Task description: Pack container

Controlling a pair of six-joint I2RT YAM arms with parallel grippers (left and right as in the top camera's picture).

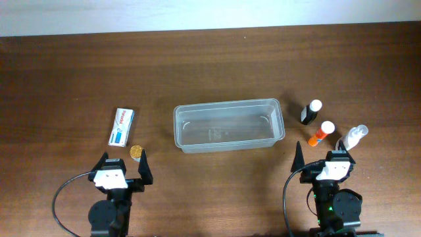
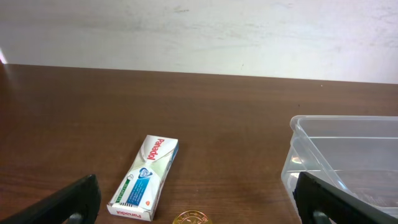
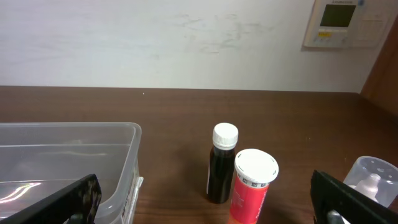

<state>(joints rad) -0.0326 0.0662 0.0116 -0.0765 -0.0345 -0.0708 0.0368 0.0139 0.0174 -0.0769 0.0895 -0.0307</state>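
The clear plastic container point(image 1: 228, 125) stands empty at the table's middle; it also shows in the left wrist view point(image 2: 348, 158) and the right wrist view point(image 3: 68, 162). A white Panadol box point(image 1: 122, 127) point(image 2: 145, 178) and a gold coin-like disc point(image 1: 136, 152) point(image 2: 190, 218) lie to its left. A dark bottle with a white cap point(image 1: 310, 111) point(image 3: 221, 163), an orange tube with a white cap point(image 1: 321, 133) point(image 3: 252, 185) and a clear spray bottle point(image 1: 352, 137) point(image 3: 372, 179) stand to its right. My left gripper point(image 1: 123, 165) point(image 2: 198, 202) is open near the disc. My right gripper point(image 1: 322, 157) point(image 3: 208, 202) is open near the bottles.
The brown wooden table point(image 1: 210, 66) runs to a white wall at the back. A wall thermostat point(image 3: 344, 23) shows at upper right in the right wrist view. Black cables point(image 1: 62, 194) trail from both arm bases at the front edge.
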